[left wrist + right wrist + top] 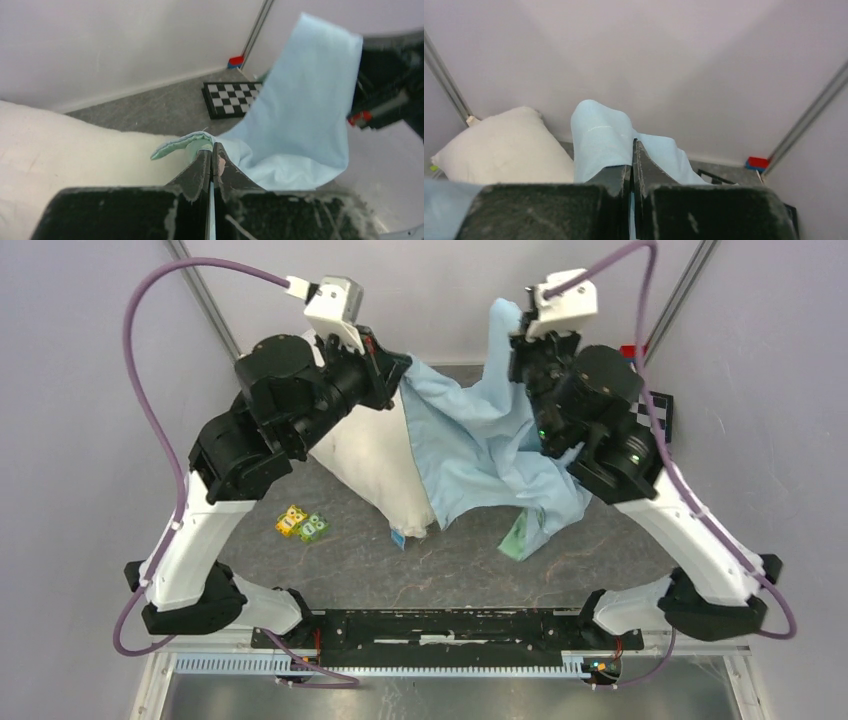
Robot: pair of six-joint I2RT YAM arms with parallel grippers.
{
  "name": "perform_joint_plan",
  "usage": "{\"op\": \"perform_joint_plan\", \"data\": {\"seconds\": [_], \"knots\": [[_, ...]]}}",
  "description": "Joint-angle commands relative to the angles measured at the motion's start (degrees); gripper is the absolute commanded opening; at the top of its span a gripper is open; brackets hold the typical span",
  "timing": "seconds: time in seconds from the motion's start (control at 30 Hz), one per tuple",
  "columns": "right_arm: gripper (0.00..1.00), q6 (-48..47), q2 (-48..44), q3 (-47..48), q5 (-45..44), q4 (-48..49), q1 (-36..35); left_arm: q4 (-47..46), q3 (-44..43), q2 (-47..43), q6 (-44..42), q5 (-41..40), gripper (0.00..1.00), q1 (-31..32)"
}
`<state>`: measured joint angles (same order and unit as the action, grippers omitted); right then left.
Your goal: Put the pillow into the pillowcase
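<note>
Lying nearest: two small coloured tiles (302,524) on the table (450,570), about 8 o'clock from its centre, well apart from the cloth.
Pillow (370,460): off-white, propped at a slant at 10–11 o'clock. Its low corner touches the table near the centre, and its upper part is hidden behind the left arm.
Pillowcase (470,440): light blue and wrinkled, draped from the centre out to 1 o'clock. Its left edge lies against the pillow's right side. A mint-green corner hangs down to the table at 5 o'clock. The pillow sits beside the cloth, not inside it.
Left gripper (212,152): raised at 11 o'clock, fingers pressed together on the pillowcase edge, with a bit of green hem showing just past the tips.
Right gripper (632,147): raised at 1 o'clock, fingers pressed together on a fold of the pillowcase, which sticks up above the tips.
Cloth span: it sags between the two pinch points.
Checkerboard (235,97): flat on the table at 2 o'clock, by the right wall.
Far corner: a red-and-blue block (756,163) at 1 o'clock, against the wall post.
</note>
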<state>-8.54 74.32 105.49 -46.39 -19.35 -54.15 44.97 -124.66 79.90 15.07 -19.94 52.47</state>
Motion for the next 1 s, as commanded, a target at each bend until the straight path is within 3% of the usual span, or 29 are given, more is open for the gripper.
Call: {"op": "perform_joint_plan", "data": {"seconds": [0.0, 0.1, 0.17, 0.23, 0.3, 0.37, 0.43, 0.5, 0.6, 0.7, 0.73, 0.87, 0.97], "knots": [[0.0, -7.35, 9.64, 10.01, 5.78, 11.4, 0.08, -0.54, 7.63, -6.09, -0.34, 5.58, 0.02, -0.1], [0.0, -1.4, 17.78, 18.72, 16.17, 8.29, 0.01, -0.93, 15.25, -10.57, 0.99, 11.95, 0.03, 0.2], [0.0, 2.81, 19.94, 19.18, 22.0, 7.02, -0.13, -2.9, 21.54, -14.23, 1.51, 16.6, 0.03, 0.52], [0.0, 6.59, 18.05, 10.73, 27.35, 9.0, -0.17, -3.89, 27.1, -17.51, 2.18, 18.75, 0.02, 0.51], [0.0, 10.3, 14.14, -0.53, 33.15, 12.75, -0.16, -3.93, 30.03, -20.2, 2.79, 15.02, 0.04, 0.53], [0.0, 13.86, 10.12, -11.56, 37.51, 16.41, -0.12, -3.55, 32.13, -22.47, 4.54, 4.76, 0.19, 0.48], [0.0, 16.6, 7.26, -20.5, 40.95, 18.27, -0.17, -0.91, 32.7, -23.86, 9.43, -9.09, 0.44, 0.52], [0.0, 18.51, 5.03, -27.63, 42.44, 18.4, -0.18, -0.32, 33.37, -24.03, 10.68, -16.27, 0.55, 0.49], [0.0, 20.71, 1.63, -36.16, 43.71, 18.59, -0.32, -1.66, 32.98, -21.73, 11.29, -18.2, 0.76, 0.4], [0.02, 22.14, -1.29, -42.26, 44.76, 18.46, -0.7, -2.55, 30.45, -15.74, 10.44, -16.14, 0.86, 0.15], [0.07, 22.32, -2.43, -43.59, 43.99, 18.02, -0.92, -3.08, 29.55, -13.57, 9.63, -14.8, 0.89, -0.25], [0.62, 24.16, -8.3, -48.15, 36.77, 14.52, -1.15, -3.33, 22.22, -2.44, 6.69, -7.33, 0.94, -4.06], [0.89, 25.97, -12.37, -51.32, 26.81, 9.23, -1.07, -4.29, 19.21, 3.27, 5.18, -4.03, 0.97, -7.79]]}}
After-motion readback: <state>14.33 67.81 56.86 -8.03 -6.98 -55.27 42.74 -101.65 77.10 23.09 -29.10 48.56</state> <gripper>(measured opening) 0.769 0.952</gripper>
